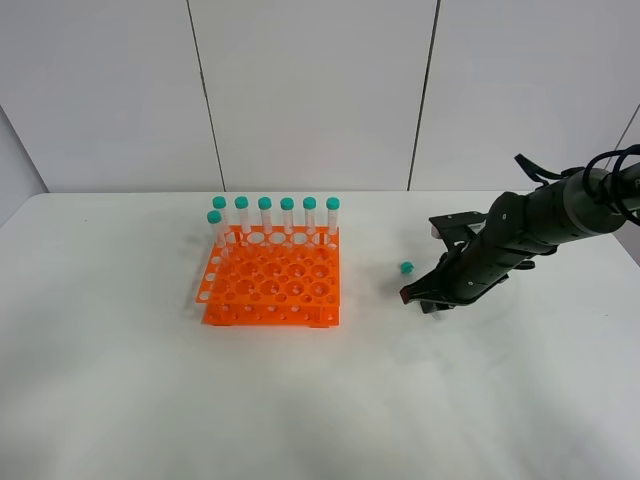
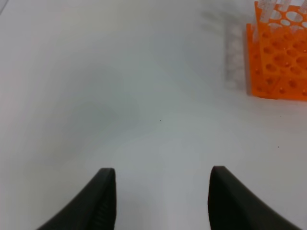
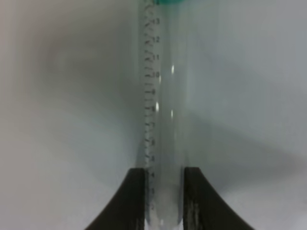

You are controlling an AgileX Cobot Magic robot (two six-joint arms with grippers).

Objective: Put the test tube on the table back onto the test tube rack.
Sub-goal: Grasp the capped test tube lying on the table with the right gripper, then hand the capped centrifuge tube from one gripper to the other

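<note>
My pincer [image 3: 164, 187] gripped the test tube [image 3: 160, 96], one dark finger [image 3: 135, 201] pressed to each side of its clear wall at the low numbers of the printed scale. The tube ran straight away from me, graduation marks along one side, up to its teal cap [image 3: 165, 2], which was cut off at the picture's edge. Behind it lay the white bench [image 3: 249, 96], blurred.
</note>
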